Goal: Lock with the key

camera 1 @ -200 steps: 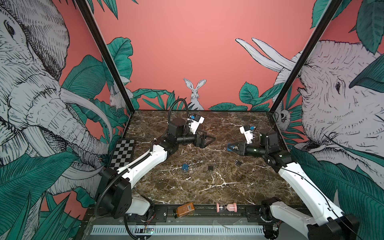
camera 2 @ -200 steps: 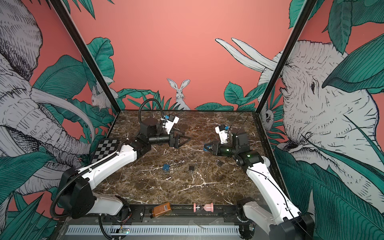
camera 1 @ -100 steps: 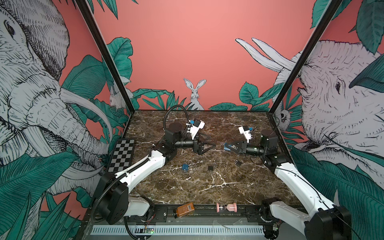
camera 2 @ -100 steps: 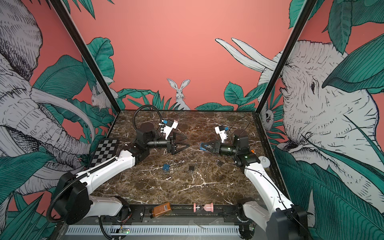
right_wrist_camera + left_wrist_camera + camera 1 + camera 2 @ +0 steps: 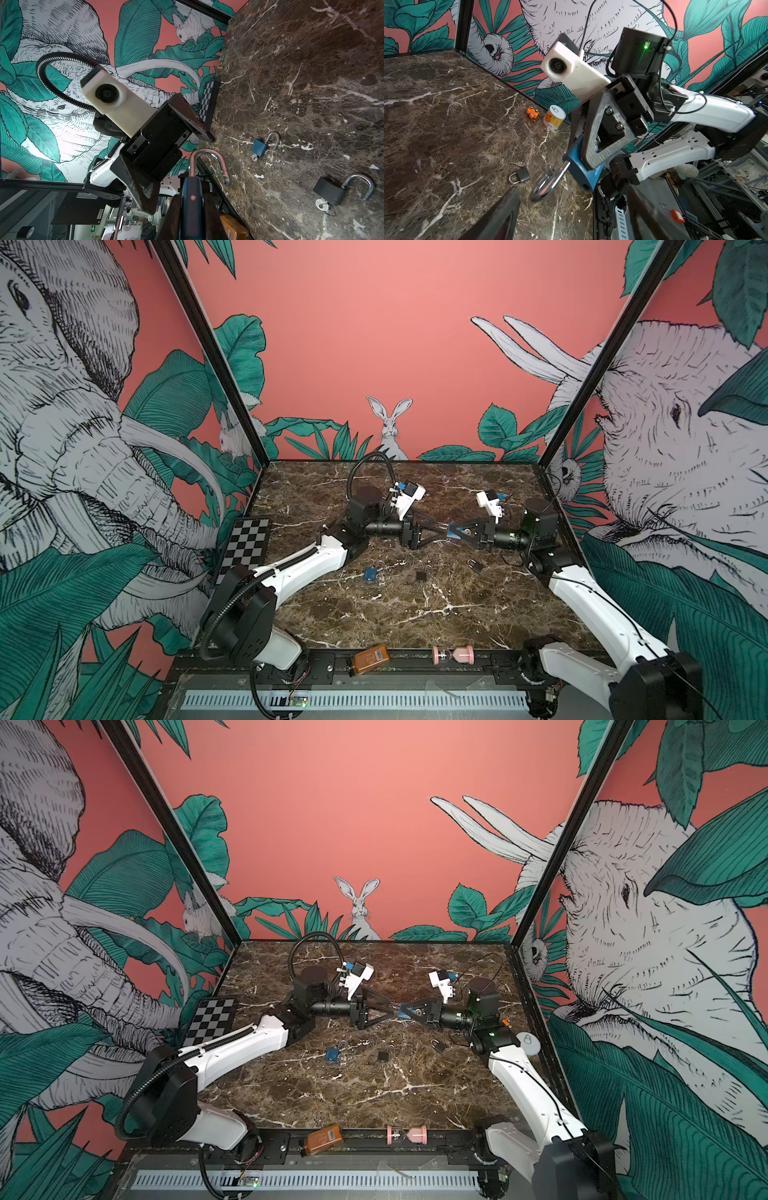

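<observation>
Dark brown marble tabletop (image 5: 415,614), veined in white, sits inside pink jungle-mural walls (image 5: 374,344). Above its middle my two arms meet nose to nose.

My right claw (image 5: 465,531) is clamped narrow on the flat sides of a blue padlock with a rectangular metal body (image 5: 583,172) and holds it clear of the marble. The lock's long axis runs roughly level, along the line between the two claws. Its bright steel shackle (image 5: 205,152) leads, pointing straight at my left claw (image 5: 441,528).

That left claw stands wide, with one finger on either side of the shackle's loop in both wrist views. As far as I can tell it is near the loop but not touching it.

The shackle is open: in the right wrist view one leg ends free, out of the body. So the left arm is the nearer one to the working end, and I judge the next move depends on keeping it on that shared axis while the jaws come in on the loop.

I can see a key in the held lock. The only loose one I can spot is a small silver key on a ring (image 5: 521,164), lying just beside a closed black padlock (image 5: 520,176) on the right arm's side.
</observation>
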You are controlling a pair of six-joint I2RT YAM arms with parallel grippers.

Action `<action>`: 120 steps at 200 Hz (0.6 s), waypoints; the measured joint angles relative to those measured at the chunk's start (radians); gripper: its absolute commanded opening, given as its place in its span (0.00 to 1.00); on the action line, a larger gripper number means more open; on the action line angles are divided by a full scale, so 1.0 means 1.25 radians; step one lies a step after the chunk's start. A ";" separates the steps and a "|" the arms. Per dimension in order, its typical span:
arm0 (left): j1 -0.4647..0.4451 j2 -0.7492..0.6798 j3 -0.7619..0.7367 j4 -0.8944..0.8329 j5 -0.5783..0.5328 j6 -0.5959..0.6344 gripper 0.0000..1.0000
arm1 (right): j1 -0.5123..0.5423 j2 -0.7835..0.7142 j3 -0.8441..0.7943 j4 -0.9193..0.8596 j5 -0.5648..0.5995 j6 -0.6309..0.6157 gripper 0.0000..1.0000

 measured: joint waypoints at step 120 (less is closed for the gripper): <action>-0.030 0.028 0.016 0.054 0.013 -0.068 0.58 | 0.000 -0.002 0.011 -0.007 0.000 -0.024 0.00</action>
